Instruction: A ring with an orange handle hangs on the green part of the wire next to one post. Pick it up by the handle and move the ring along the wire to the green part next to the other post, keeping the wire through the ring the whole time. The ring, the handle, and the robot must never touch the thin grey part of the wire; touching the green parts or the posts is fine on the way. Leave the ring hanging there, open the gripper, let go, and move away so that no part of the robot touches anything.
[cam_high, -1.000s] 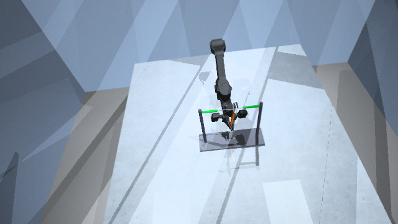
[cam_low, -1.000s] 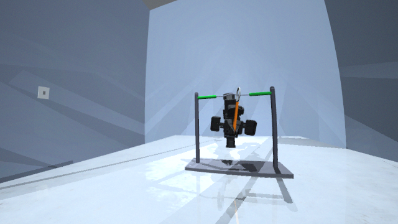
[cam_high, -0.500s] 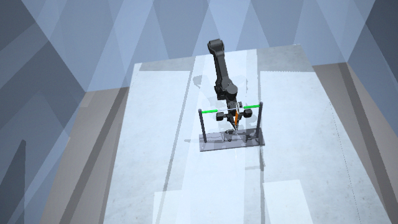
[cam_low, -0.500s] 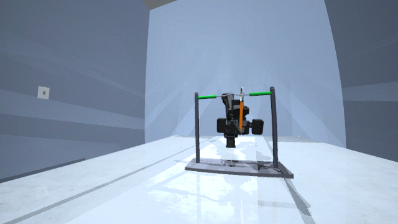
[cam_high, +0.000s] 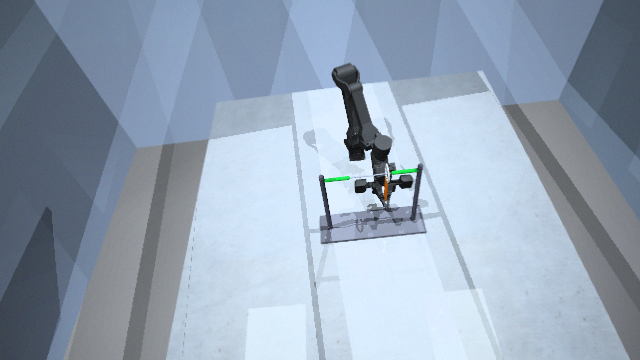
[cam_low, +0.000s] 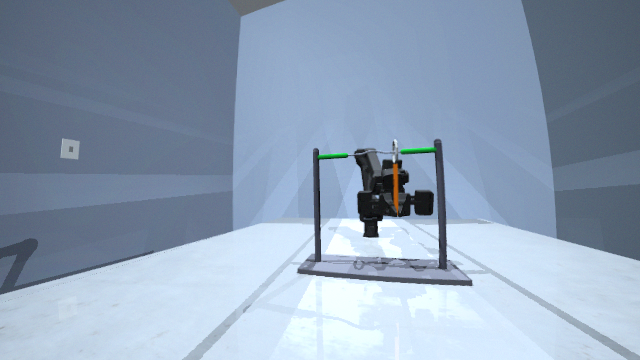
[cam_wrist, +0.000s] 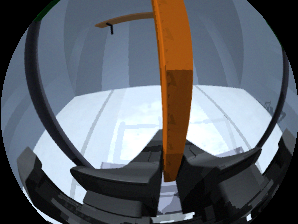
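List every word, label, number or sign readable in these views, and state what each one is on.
None: no view shows readable text.
The small pale square on the left wall in the exterior view has a dark centre but no letters or digits.
The orange handle, the posts and the base plate are unmarked.
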